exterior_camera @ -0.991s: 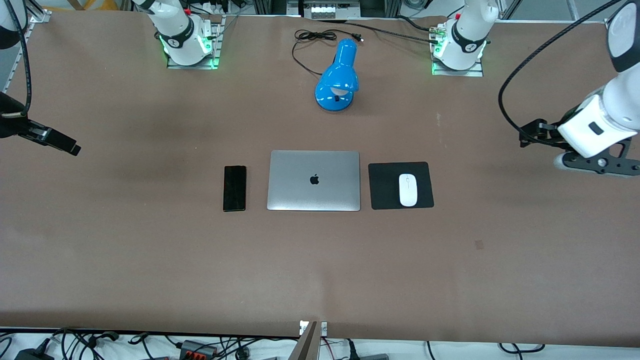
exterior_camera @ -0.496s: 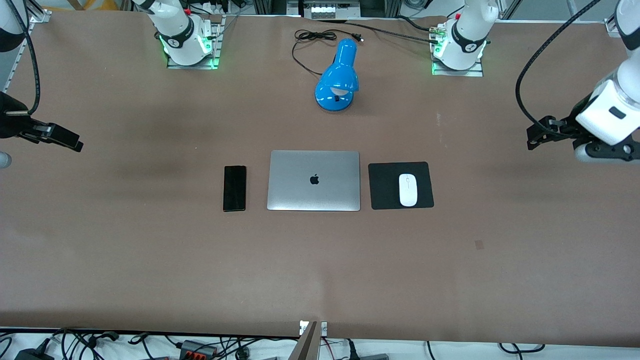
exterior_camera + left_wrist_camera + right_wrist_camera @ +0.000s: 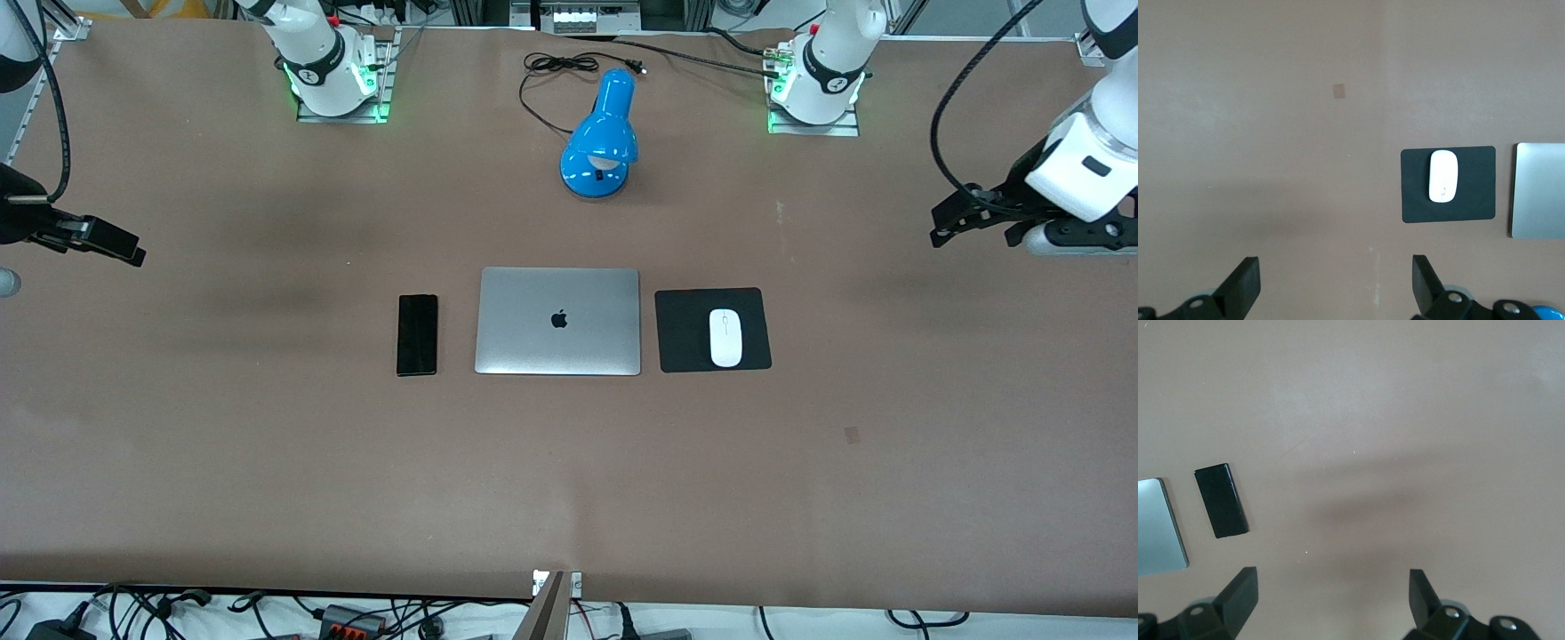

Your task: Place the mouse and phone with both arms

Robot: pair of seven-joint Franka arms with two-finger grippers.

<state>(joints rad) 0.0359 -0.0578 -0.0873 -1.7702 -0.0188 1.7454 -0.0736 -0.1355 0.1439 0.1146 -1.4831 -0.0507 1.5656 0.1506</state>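
The white mouse lies on a square black mat beside the closed silver laptop, toward the left arm's end; it also shows in the left wrist view. The black phone lies flat beside the laptop toward the right arm's end; it also shows in the right wrist view. My left gripper is open and empty, up over bare table at the left arm's end. My right gripper is open and empty, up over bare table at the right arm's end.
A blue desk lamp with a black cord stands farther from the front camera than the laptop. The two arm bases stand along the table's back edge. The brown table is bare nearer the camera.
The left arm has shifted and turned slightly at its end of the table. The right gripper has shifted slightly. Mouse and phone have not moved.
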